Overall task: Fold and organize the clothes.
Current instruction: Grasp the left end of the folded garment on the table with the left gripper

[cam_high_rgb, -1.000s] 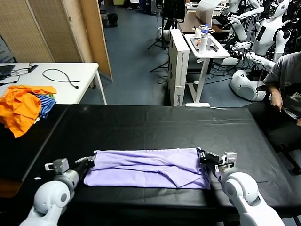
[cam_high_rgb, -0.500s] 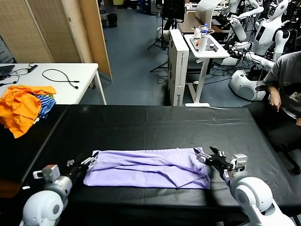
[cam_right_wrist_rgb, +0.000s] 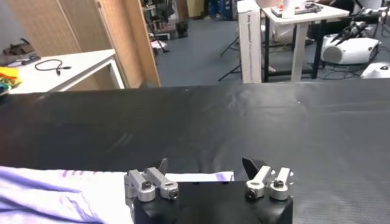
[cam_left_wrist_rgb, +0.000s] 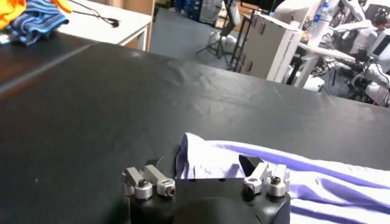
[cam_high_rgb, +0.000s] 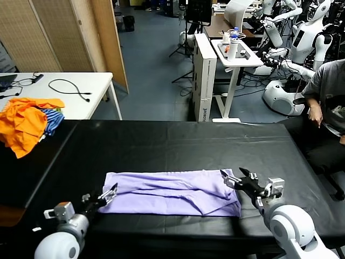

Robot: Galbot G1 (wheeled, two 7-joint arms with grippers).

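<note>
The wide black-covered table (cam_high_rgb: 178,140) fills the middle of the room, and the pale lavender short-sleeved cotton T-shirt (cam_high_rgb: 170,191) lies near its front edge as a long, flat band folded lengthwise. A second ago both grippers were clamped on its two ends; now both have let go, and the left has drawn back slightly toward the robot. The left gripper (cam_high_rgb: 109,191) sits at the shirt's left end with jaws spread, and the right gripper (cam_high_rgb: 233,179) sits at the right end, also open, the cloth edge just between its fingers. That fold looks finished to me; a crosswise fold probably comes next. At the far left a heap of orange and blue-striped garments (cam_high_rgb: 27,121) rests on the table corner beside a white desk (cam_high_rgb: 70,89).
</note>
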